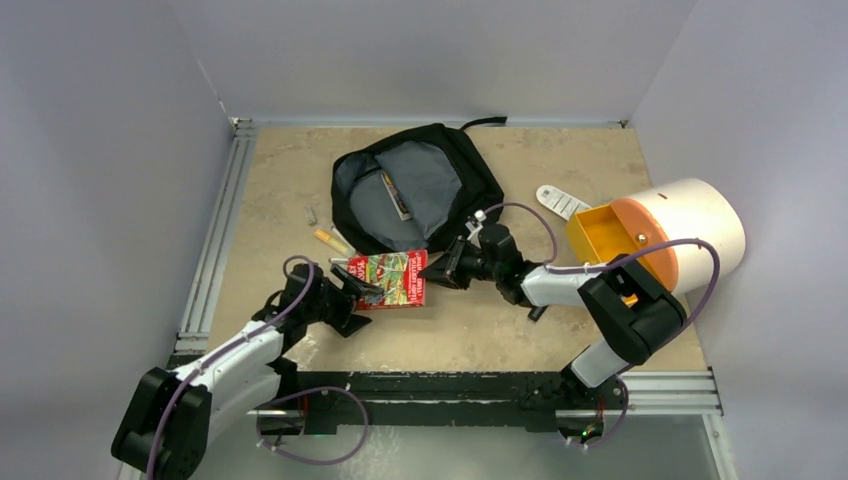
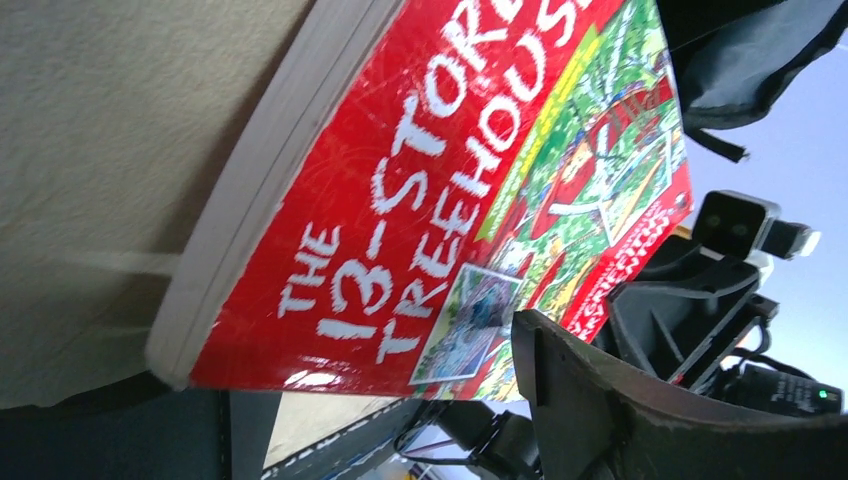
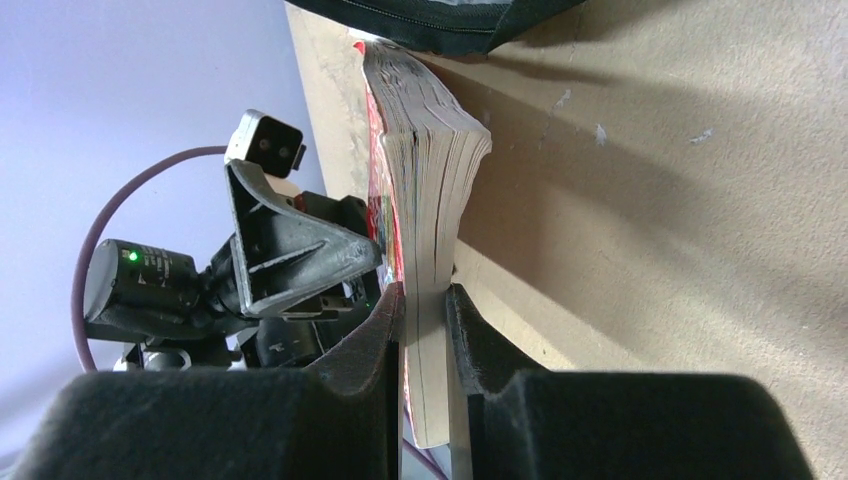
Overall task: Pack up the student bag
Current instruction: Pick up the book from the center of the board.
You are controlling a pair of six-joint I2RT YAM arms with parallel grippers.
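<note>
The student bag [image 1: 415, 190] lies open at the back of the table, its grey lining showing. A red paperback book [image 1: 392, 278] sits in front of it, between the two grippers. My right gripper [image 1: 437, 270] is shut on the book's right edge; in the right wrist view its fingers [image 3: 380, 330] pinch the page block [image 3: 425, 180]. My left gripper [image 1: 358, 288] is at the book's left end and stands open. In the left wrist view one finger [image 2: 600, 400] hovers over the red cover [image 2: 450, 180]. The bag's black edge [image 3: 440, 20] lies just past the book.
A cream-and-orange cylinder [image 1: 660, 235] lies at the right, next to a white flat item [image 1: 562, 202]. A yellow-orange marker [image 1: 328, 240] and a small grey piece [image 1: 311, 214] lie left of the bag. A thin object [image 1: 397, 197] rests inside the bag. Grey walls enclose the table.
</note>
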